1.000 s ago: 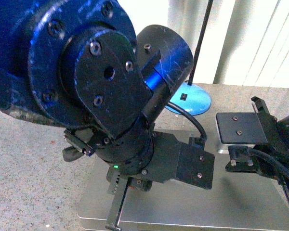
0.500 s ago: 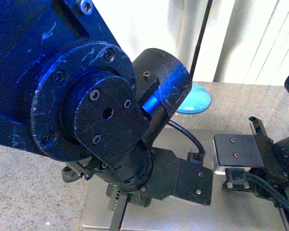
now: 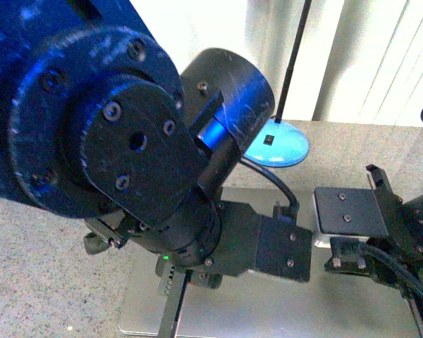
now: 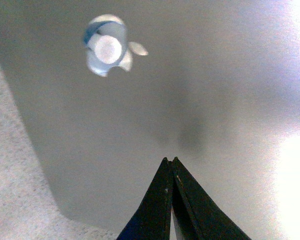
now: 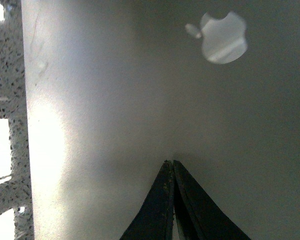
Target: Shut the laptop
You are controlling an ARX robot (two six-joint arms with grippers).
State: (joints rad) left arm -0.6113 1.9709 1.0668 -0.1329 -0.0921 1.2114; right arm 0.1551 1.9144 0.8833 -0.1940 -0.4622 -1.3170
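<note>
The silver-grey laptop (image 3: 289, 310) lies on the speckled table with its lid down flat. Only the lid's outside shows. Its shiny apple logo shows in the left wrist view (image 4: 109, 50) and in the right wrist view (image 5: 222, 37). My left gripper (image 4: 170, 160) is shut and empty, its tips at or just above the lid's left part near a corner. My right gripper (image 5: 170, 162) is shut and empty, its tips close over the lid's right part. The screen, keys and trackpad are hidden.
My left arm (image 3: 127, 155) fills the left half of the front view. My right arm (image 3: 381, 239) stands over the laptop's right side. A blue lamp base (image 3: 285, 146) with a black pole (image 3: 296, 56) stands behind the laptop. The speckled table (image 3: 49, 282) lies around it.
My left arm's big joint has shifted left and up in the front view. My right arm has risen a little over the lid. The laptop stays flat.
</note>
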